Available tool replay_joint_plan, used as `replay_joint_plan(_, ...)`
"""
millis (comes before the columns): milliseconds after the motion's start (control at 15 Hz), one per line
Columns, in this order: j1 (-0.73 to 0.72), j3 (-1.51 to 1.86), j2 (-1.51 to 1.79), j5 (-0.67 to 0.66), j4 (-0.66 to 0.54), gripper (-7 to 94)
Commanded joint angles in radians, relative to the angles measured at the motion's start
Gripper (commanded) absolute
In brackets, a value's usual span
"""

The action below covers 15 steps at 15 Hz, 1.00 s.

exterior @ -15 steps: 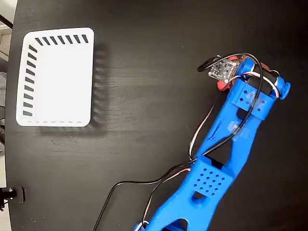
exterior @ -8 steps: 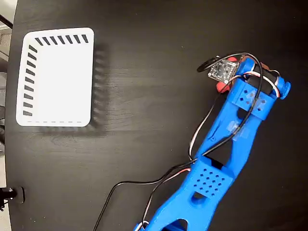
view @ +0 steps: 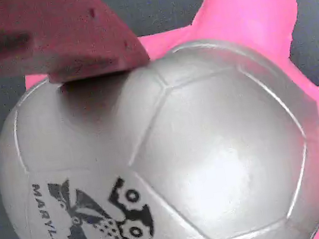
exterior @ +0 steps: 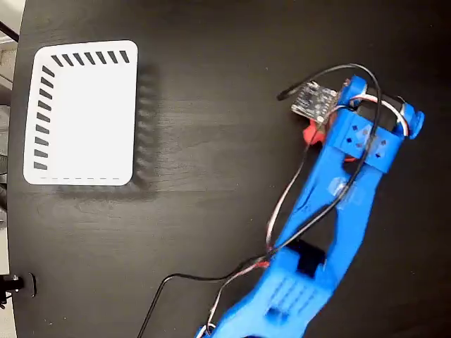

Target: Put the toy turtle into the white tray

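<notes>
The toy turtle (view: 173,171) fills the wrist view: a domed metallic shell with a dark printed mark, and pink legs at the right and top. One dark red finger (view: 75,36) presses on the shell's upper left. The other finger is out of sight. In the fixed view only a red bit of the turtle (exterior: 311,133) peeks out under the blue arm's gripper (exterior: 316,124), which is shut on it at the upper right. The white tray (exterior: 84,113) lies far off at the upper left, with nothing in it.
The blue arm (exterior: 331,204) runs from the bottom middle up to the right across the black table (exterior: 211,84). Its black and red-white cables (exterior: 211,276) trail over the table near the bottom. A small circuit board (exterior: 310,100) sits on the wrist.
The gripper end has shifted a little to the left, and the red bit of the turtle moved with it. The arm looks nearer the camera and its cable arcs higher.
</notes>
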Motion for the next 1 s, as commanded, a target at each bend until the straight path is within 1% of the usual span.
replay_joint_plan(0, -0.071, 0.241, 0.449, 0.06, -0.044, -2)
replay_joint_plan(267, -0.23, 0.437, 0.698, 0.121, -0.072, -2)
replay_joint_plan(400, -0.333, 0.494, 0.793, 0.161, -0.114, -2)
replay_joint_plan(533, -0.459, 0.554, 0.874, 0.198, -0.179, -2)
replay_joint_plan(733, -0.652, 0.529, 0.871, 0.262, -0.219, -1)
replay_joint_plan(933, -0.787, 0.362, 0.727, 0.328, -0.212, -1)
